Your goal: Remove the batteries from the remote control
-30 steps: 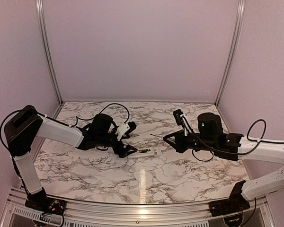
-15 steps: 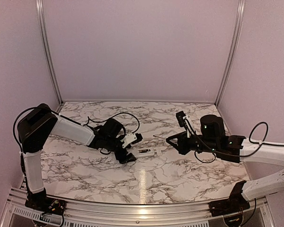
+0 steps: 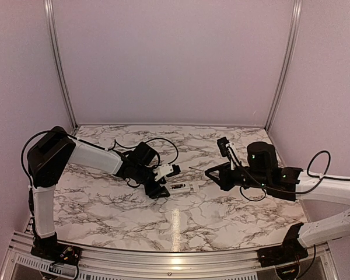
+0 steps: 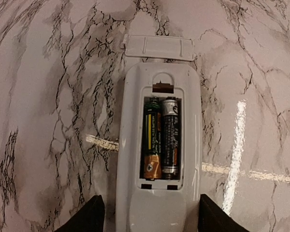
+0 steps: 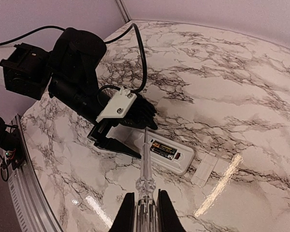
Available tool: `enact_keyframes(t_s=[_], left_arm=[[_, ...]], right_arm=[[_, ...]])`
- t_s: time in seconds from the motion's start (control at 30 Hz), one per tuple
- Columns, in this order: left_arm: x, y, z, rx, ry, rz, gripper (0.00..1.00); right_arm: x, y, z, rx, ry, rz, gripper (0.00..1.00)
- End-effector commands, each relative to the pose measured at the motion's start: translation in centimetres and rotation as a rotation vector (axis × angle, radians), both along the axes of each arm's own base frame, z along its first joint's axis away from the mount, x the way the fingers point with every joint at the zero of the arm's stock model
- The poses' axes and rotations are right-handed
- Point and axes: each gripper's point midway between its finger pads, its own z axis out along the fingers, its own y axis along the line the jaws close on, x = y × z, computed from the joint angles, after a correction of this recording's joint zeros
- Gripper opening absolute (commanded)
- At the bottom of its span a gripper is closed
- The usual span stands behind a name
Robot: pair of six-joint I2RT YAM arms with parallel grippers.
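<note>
Remote control (image 3: 184, 187) lies near the middle of the marble table (image 3: 221, 221), recess side up.

Left wrist view: both batteries (image 4: 162, 137) sit side by side in the open compartment of the remote (image 4: 159, 145). The white cover piece (image 4: 158, 47) lies flat just past its far end. Some of this can be made out from overhead. Left gripper (image 4: 150, 220) is spread, with one finger on each side of the remote's near end. Contact can't be judged.

Right wrist view: right gripper (image 5: 146, 215) is pinched on a thin grey rod (image 5: 145, 169). The rod's tip points towards the remote (image 5: 166, 153) and the batteries (image 5: 163, 150). The tip isn't touching them. The cover (image 5: 204, 170) lies off the remote's end.

Overhead: left gripper (image 3: 166, 179) is at the remote's left end; right gripper (image 3: 217, 176) is off to its right.

Compared with 1.0 s ago, the left arm has reached further in, closing on the remote. The right gripper drew back slightly, with no change over the last 0.5 s. The remote has not moved.
</note>
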Motion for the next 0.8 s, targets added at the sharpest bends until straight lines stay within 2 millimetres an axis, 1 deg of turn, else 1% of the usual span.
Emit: enact_keyframes(t_s=[0.0,0.07,0.2,0.3,0.33,0.37,0.4,0.5,0.63,0.77], left_arm=[[-0.9,1.2,-2.9,0.095,0.04,-0.024,0.64],[-0.9,1.3,-3.2,0.104,0.04,-0.023,0.58],[-0.9,1.4,-3.7,0.106,0.037,-0.017,0.51],[-0.6,1.5,-3.4,0.095,0.001,0.004,0.44],[-0.5,1.5,-3.1,0.087,-0.021,0.01,0.4],[-0.2,1.5,-2.6,0.074,-0.048,0.021,0.34],[-0.2,1.5,-2.3,0.067,-0.064,0.025,0.31],[0.0,1.3,-0.7,0.026,-0.138,0.036,0.18],[0.3,1.6,1.1,0.007,-0.248,0.065,0.01],[0.0,2.3,3.0,-0.045,-0.356,0.094,0.0]], right_arm=[[0.3,-0.6,0.7,0.008,-0.029,-0.021,0.0],[0.3,-0.6,0.7,0.007,-0.029,-0.021,0.0],[0.4,-0.7,0.6,0.003,-0.029,-0.027,0.0],[0.5,-0.7,0.6,0.001,-0.03,-0.032,0.0],[0.5,-0.7,0.6,0.0,-0.03,-0.034,0.0],[0.5,-0.7,0.5,-0.002,-0.028,-0.036,0.0],[0.6,-0.8,0.6,-0.002,-0.03,-0.039,0.0],[0.8,-0.8,0.6,-0.004,-0.032,-0.048,0.0],[0.9,-1.0,0.8,-0.005,-0.035,-0.061,0.0],[1.1,-1.2,0.9,-0.007,-0.037,-0.08,0.0]])
